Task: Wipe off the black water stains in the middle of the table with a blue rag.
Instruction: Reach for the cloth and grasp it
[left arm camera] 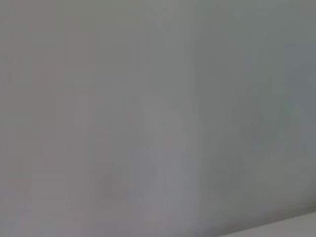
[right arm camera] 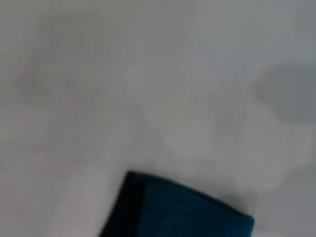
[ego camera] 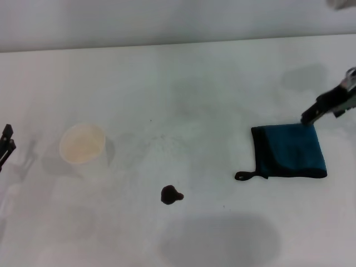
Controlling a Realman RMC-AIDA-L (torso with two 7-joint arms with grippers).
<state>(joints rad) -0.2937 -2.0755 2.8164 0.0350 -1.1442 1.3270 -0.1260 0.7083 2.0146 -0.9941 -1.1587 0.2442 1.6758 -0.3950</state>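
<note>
My right hand [ego camera: 309, 118] hovers at the far corner of the flat teal-blue black-edged rag [ego camera: 289, 151] on the white matte desk [ego camera: 183, 83]; I cannot tell its grip. The small dark stain [ego camera: 171, 194] lies well apart.

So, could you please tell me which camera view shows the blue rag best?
The head view: the whole blue rag lies flat on the table, loop included, with the right claw at its far edge. The right wrist view catches only two corners; the left wrist view shows none of it.

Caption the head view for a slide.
Right gripper reaches the far edge of the blue rag; a black water stain sits mid-table, unwiped.
</note>
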